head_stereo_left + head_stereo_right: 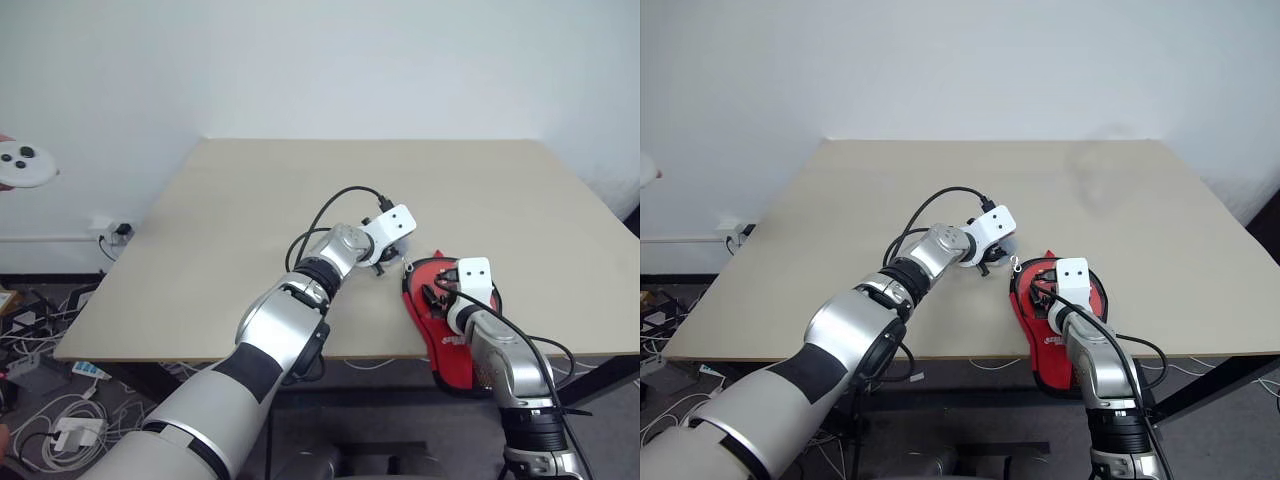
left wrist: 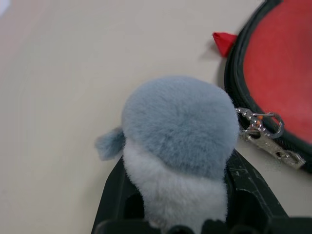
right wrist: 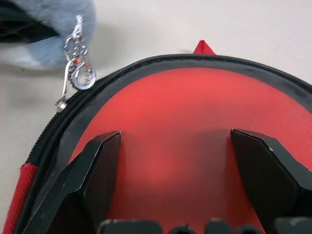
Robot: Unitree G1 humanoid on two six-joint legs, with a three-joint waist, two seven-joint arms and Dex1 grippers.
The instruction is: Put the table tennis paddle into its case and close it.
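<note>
The red case (image 1: 455,345) lies at the table's near edge, its handle end hanging over it. A black zipper rim (image 3: 73,131) rings a smooth red face (image 3: 175,107); I cannot tell whether that face is the table tennis paddle or the case's cover. My right gripper (image 3: 175,139) stands open over this face, one finger to each side. A grey plush charm (image 2: 180,126) hangs by a small chain on the silver zipper pull (image 2: 263,139) at the case's round end. My left gripper (image 1: 385,262) is shut on the charm, just left of the case.
The beige table (image 1: 250,200) stretches away behind and to the left of the case. A small red tab (image 3: 204,48) sticks out at the case's far tip. A hand holds a white controller (image 1: 25,165) at the far left. Cables lie on the floor (image 1: 50,400).
</note>
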